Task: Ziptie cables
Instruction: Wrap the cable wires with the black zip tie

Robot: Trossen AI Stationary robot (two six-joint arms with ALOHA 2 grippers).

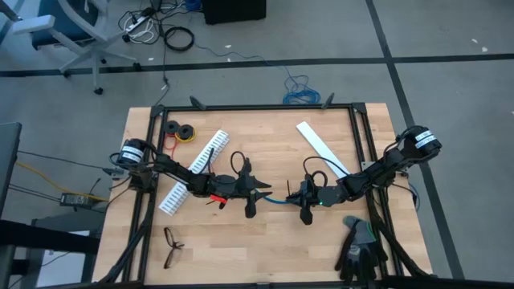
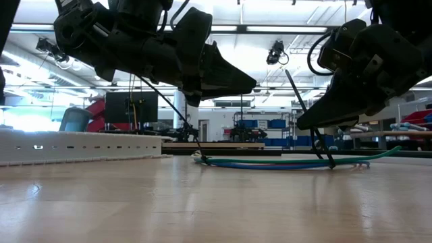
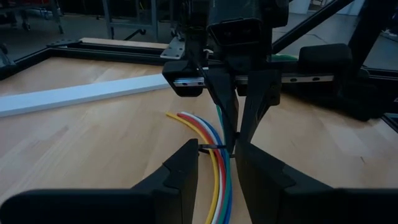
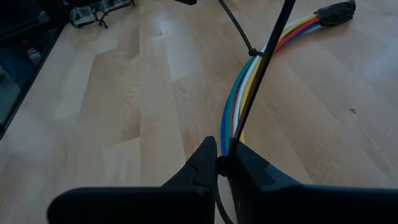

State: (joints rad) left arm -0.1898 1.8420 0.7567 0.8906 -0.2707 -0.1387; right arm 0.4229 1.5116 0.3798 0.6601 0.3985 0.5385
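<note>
The light wooden table (image 1: pixel 265 241) carried both dark arms at its middle, their ends facing each other. The left gripper (image 3: pixel 216 163) stood with fingers parted above the bundle of thin yellow, red, white, blue and green cables (image 3: pixel 219 180), which lay on the wood between the two arms. The right gripper (image 4: pixel 222 163) was pressed together, pinching a thin black plastic ziptie (image 4: pixel 261 68) that rose slanted across the bundle, beside a second ziptie looped around the cables.
</note>
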